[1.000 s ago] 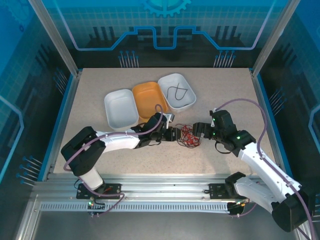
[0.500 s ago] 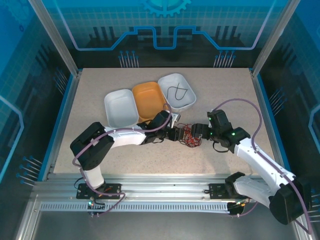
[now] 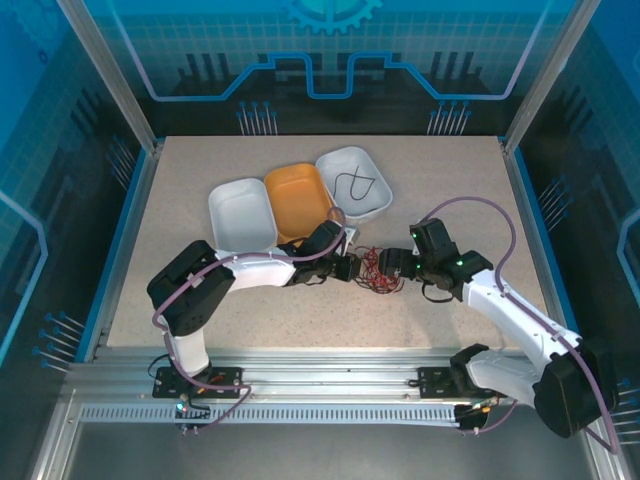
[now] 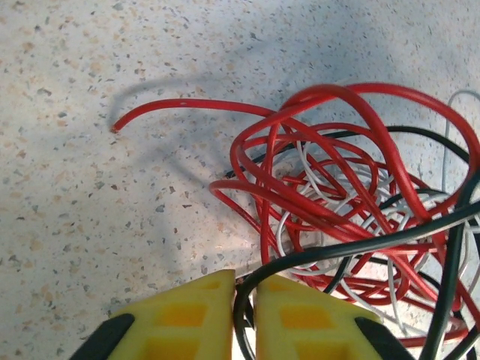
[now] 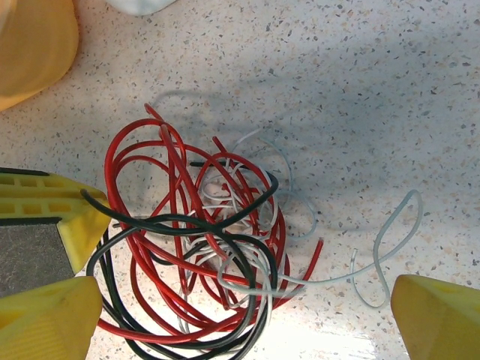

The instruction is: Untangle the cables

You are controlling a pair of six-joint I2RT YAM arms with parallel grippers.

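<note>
- Left wrist view: the left gripper point(image 4: 244, 307) has its yellow fingers almost together, pinching the black cable point(image 4: 360, 244).
- The cables point(image 3: 378, 270) lie in one loose tangle on the speckled table point(image 3: 450, 180), near the orange tray point(image 3: 298, 200).
- The red cable point(image 4: 330, 94) makes most of the loops; the white cable point(image 5: 390, 221) trails out to one side.
- The right gripper point(image 5: 244, 315) stands wide open around the tangle and holds nothing.

Far centre-left of the table point(image 3: 460, 190), a white tray point(image 3: 242, 218), an orange tray point(image 3: 298, 200) and a second white tray point(image 3: 345, 158) bar the way. The left gripper point(image 3: 355, 268), clamped on a black cable point(image 4: 448, 292), and the spread right gripper point(image 3: 398, 264) flank the tangle of cables point(image 3: 376, 272). Far right and near strip lie open.
</note>
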